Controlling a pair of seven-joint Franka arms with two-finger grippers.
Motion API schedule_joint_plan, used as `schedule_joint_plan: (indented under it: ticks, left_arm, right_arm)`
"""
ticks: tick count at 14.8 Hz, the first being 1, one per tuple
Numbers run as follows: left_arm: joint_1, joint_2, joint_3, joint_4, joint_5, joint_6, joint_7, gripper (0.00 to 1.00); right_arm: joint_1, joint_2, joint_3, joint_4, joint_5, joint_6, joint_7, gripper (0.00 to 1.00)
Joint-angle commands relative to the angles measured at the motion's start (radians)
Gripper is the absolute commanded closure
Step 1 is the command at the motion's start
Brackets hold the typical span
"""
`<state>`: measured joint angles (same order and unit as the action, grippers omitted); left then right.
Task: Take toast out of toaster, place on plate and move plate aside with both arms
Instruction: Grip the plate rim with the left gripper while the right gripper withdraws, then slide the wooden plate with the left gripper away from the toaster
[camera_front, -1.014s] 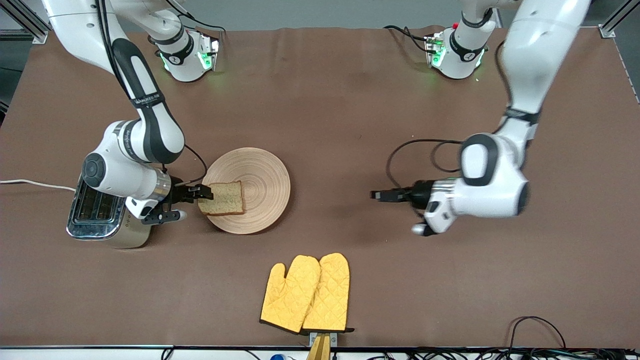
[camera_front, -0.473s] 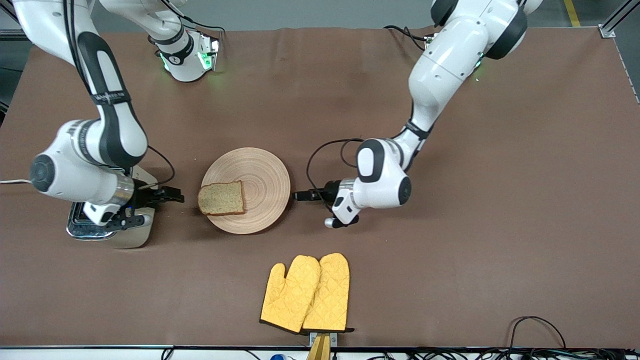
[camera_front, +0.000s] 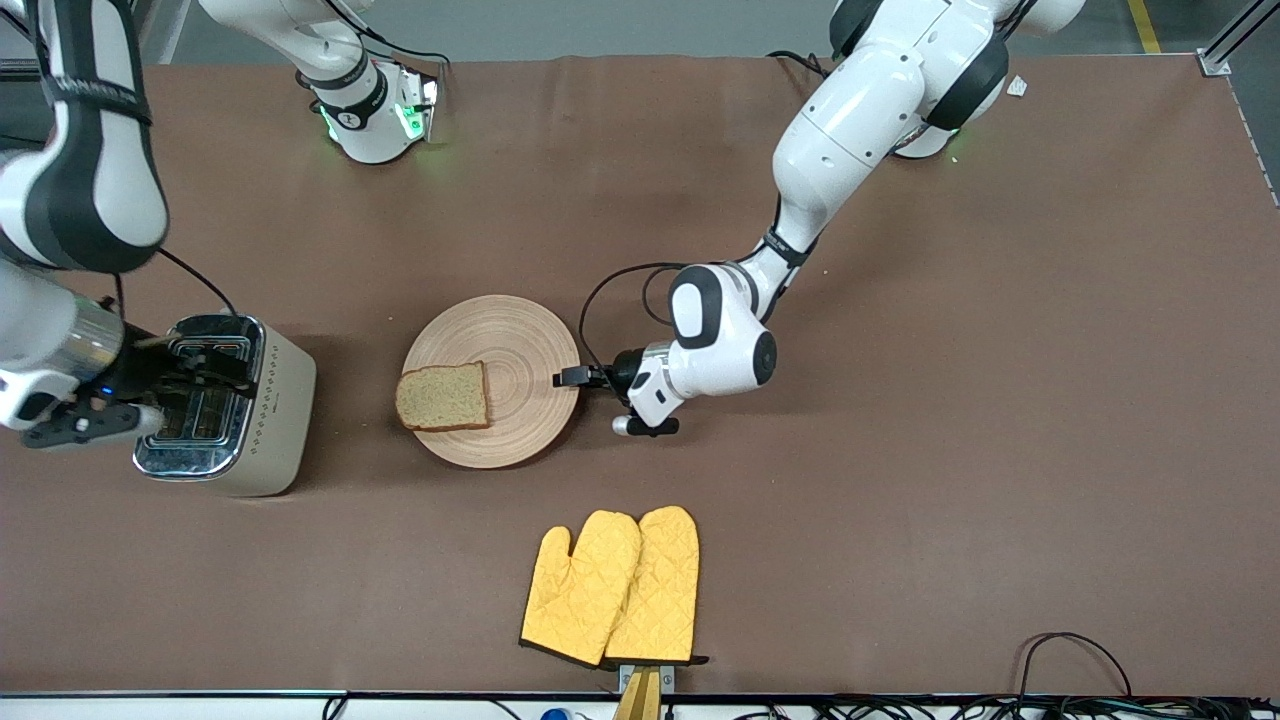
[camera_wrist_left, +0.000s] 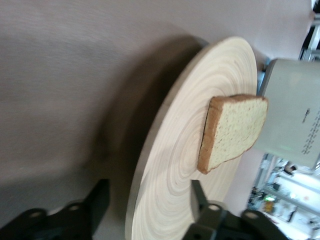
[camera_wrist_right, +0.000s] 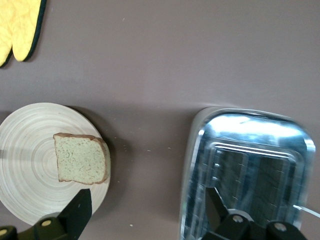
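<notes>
Front view: toast (camera_front: 443, 396) lies flat on the plate (camera_front: 520, 330), on the part toward the toaster (camera_front: 265, 420), so extraction looks done; the plate move remains. Left gripper (camera_front: 572, 377) sits low at the plate rim, forearm near level, probably to take the edge. Right gripper (camera_front: 200, 372) hangs over the toaster slots.

Left wrist view: gripper fingers (camera_wrist_left: 205, 207) straddle the plate (camera_wrist_left: 165, 200) rim, apart, not yet clamped.

Right wrist view: gripper fingers (camera_wrist_right: 77, 212) spread wide, holding nothing; toaster (camera_wrist_right: 250, 170) slots look empty.
</notes>
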<state>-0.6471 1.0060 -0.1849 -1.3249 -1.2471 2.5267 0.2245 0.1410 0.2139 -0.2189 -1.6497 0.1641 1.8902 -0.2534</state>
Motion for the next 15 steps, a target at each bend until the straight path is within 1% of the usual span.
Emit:
schedule_joint_plan:
  ticks: [1,2,3,5,7,8,9,10,11,12,14,15]
  left_arm:
    - [-0.016,0.028,0.005,0.024,-0.026,0.037,0.185,0.78]
    - [-0.014,0.029,0.005,0.024,-0.028,0.037,0.208,0.89]
    - [-0.011,0.028,0.004,0.023,-0.044,0.037,0.207,1.00]
    - [-0.008,0.023,0.005,0.021,-0.068,0.035,0.210,1.00]
    - [0.015,-0.007,0.005,0.021,-0.063,0.027,0.178,1.00]
    - [0.036,-0.038,0.007,0.018,-0.051,-0.006,0.144,1.00]
    - [0.056,-0.075,0.018,0.013,-0.037,-0.096,0.092,1.00]
    - [0.094,-0.113,0.024,0.001,0.001,-0.168,0.051,1.00]
    - [0.146,-0.139,0.021,-0.002,0.068,-0.230,0.023,1.00]
    - [0.194,-0.161,0.016,-0.002,0.119,-0.286,0.013,1.00]
    - [0.298,-0.182,0.015,0.003,0.175,-0.431,0.038,1.00]
    - [0.349,-0.188,0.013,0.004,0.204,-0.497,0.061,1.00]
  right_arm:
    - [-0.027,-0.011,-0.036,0.150,-0.028,-0.153,0.019,0.00]
    - [-0.043,-0.011,-0.037,0.204,-0.029,-0.221,0.025,0.00]
    - [-0.049,-0.014,-0.036,0.232,-0.029,-0.271,0.052,0.00]
    - [-0.049,-0.042,-0.037,0.246,-0.028,-0.348,0.140,0.00]
    - [-0.049,-0.082,-0.036,0.243,-0.028,-0.361,0.151,0.00]
    - [-0.049,-0.091,-0.036,0.243,-0.029,-0.370,0.151,0.00]
    - [-0.050,-0.120,-0.037,0.243,-0.029,-0.406,0.148,0.00]
    - [-0.057,-0.175,-0.037,0.240,-0.032,-0.457,0.148,0.00]
    - [-0.057,-0.200,-0.037,0.240,-0.035,-0.477,0.143,0.00]
    - [-0.055,-0.221,-0.034,0.240,-0.055,-0.499,0.147,0.00]
    - [-0.052,-0.248,-0.025,0.232,-0.077,-0.513,0.148,0.00]
    - [-0.070,-0.248,-0.008,0.234,-0.090,-0.511,0.144,0.00]
